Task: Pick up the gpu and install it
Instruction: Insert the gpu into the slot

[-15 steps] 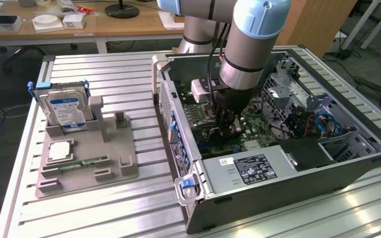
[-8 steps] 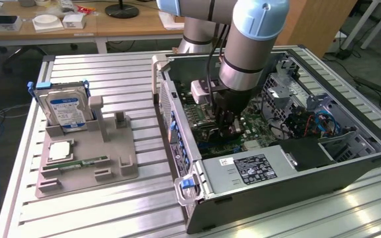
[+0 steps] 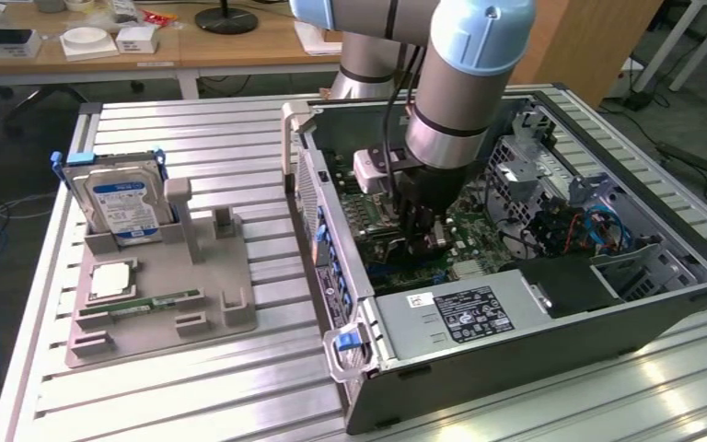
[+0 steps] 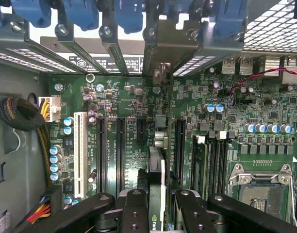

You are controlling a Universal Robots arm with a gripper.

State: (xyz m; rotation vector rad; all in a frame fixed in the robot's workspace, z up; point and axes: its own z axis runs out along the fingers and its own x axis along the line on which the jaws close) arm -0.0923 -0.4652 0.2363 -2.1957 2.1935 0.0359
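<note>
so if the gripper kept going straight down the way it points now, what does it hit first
Most likely the motherboard. The gripper is shut on the gpu, held edge-on inside the open computer case, so the card's leading edge would meet the board's slots first. How far off it is, the views don't settle.

The gpu [image 4: 157, 170], a thin card seen edge-on with a silver end bracket, stands upright over the green motherboard [image 4: 119, 104] inside the open computer case [image 3: 648, 304], clamped between the hand's [image 4: 158, 206] black fingers [image 4: 134, 204].
</note>
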